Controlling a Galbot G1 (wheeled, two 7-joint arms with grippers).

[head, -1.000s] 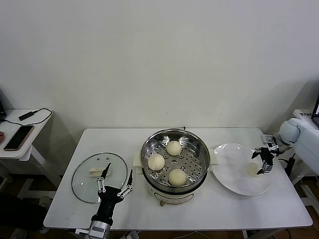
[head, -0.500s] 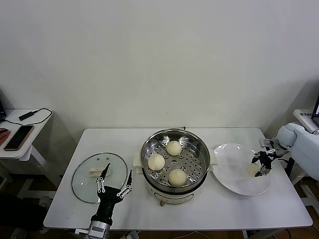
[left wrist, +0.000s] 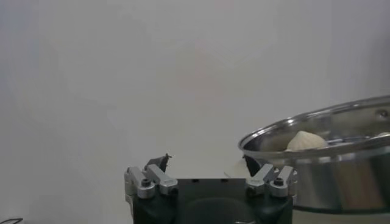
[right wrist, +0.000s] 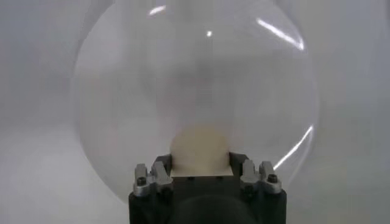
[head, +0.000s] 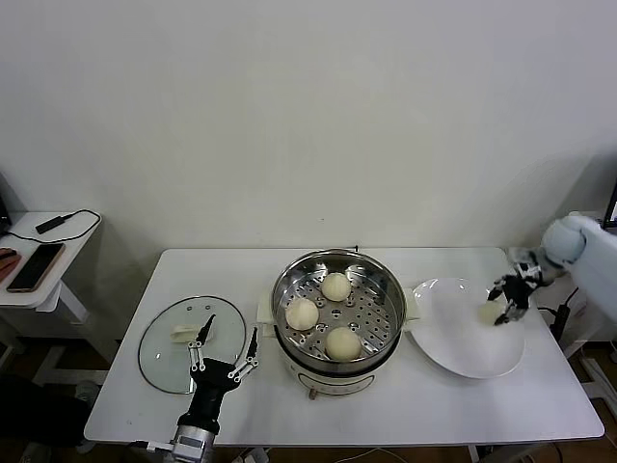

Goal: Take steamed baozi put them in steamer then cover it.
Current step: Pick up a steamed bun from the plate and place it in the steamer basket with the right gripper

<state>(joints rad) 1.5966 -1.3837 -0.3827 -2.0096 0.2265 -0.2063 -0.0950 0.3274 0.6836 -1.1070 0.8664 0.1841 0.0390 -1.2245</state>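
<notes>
Over the plate [head: 463, 338] | right gripper [head: 503, 301] jaws closed around a baozi [head: 489, 312], at the plate's right side | steamer [head: 338, 309] at table [head: 386, 405] centre, uncovered, three baozi on its tray | cover [head: 183, 340] flat on the table, left of steamer | left gripper [head: 223, 352] beside cover, jaws wide, holding nothing

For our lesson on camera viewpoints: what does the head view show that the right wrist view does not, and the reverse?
Only the head view shows the steamer holding three baozi, the glass cover on the table, and the left pincer open near it. Only the right wrist view shows the right pincer closed around the fourth baozi from behind. Both show that baozi and the white plate.
</notes>
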